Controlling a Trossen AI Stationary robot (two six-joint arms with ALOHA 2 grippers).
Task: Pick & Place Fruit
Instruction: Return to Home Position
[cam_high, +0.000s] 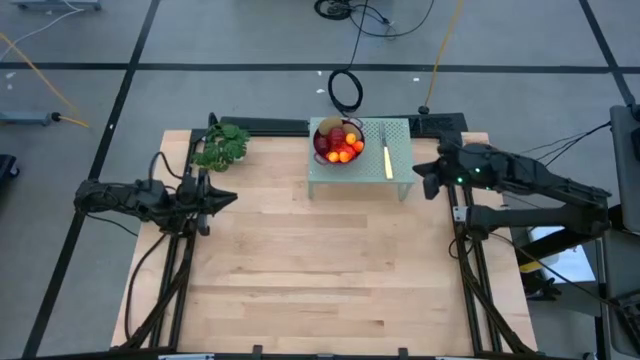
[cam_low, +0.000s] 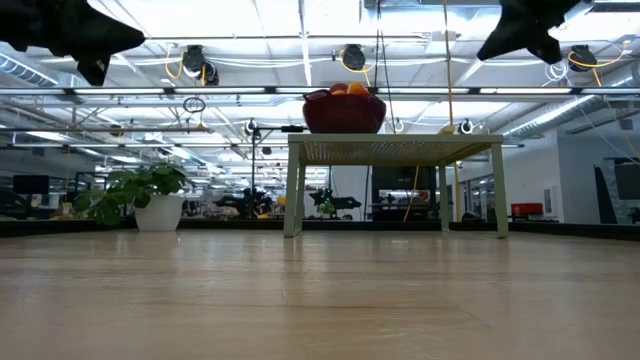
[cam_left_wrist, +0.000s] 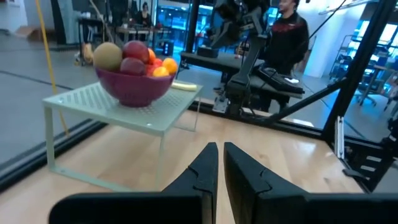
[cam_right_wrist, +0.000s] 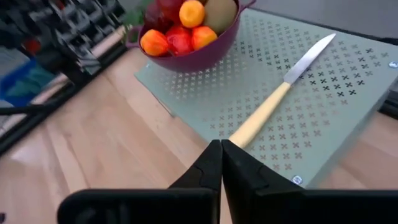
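Fruit (cam_high: 338, 143) lies heaped in a dark red bowl (cam_left_wrist: 134, 90) on the small shelf (cam_high: 400, 165), beside a knife (cam_high: 387, 160); it looks light, smooth, easily bruised, best pinched gently across each piece's middle; left gripper (cam_high: 232, 198) and right gripper (cam_high: 419, 172) hang empty, fingers together, either side of the shelf.

The table (cam_high: 320, 270) bears a leafy bunch (cam_high: 222, 147) and a shelf (cam_high: 402, 150) holding a knife (cam_high: 387, 160) and colander (cam_left_wrist: 134, 90) of fruit (cam_high: 340, 146).
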